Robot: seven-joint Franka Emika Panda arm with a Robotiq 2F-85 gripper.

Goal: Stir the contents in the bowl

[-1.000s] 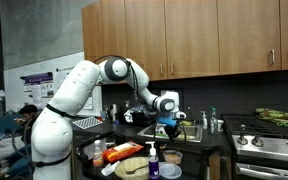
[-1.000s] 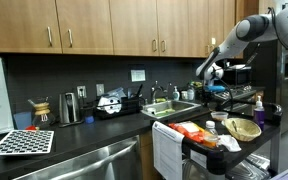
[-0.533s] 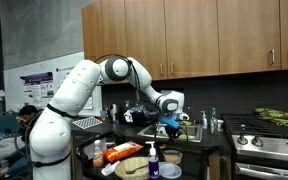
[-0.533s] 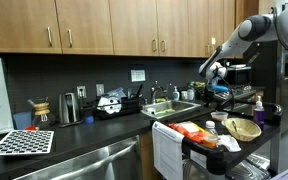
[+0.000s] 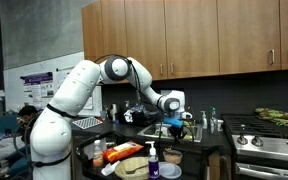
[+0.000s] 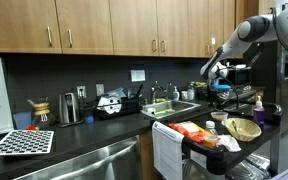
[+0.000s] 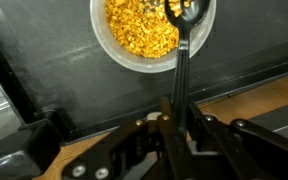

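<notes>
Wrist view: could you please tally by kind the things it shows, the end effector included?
bowl: 1
yellow contents, one heap in the bowl: 1
black spoon, head in the bowl: 1
end effector, shut on the spoon's handle: 1
Total: 4

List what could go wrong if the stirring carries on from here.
1. The black spoon has its head near the rim of the bowl; a wide sweep might flick the yellow contents onto the dark cart top.
2. Nothing steadies the bowl, so a push on its wall could slide or tip it.
3. The gripper pinches only the thin handle, which might twist.
</notes>
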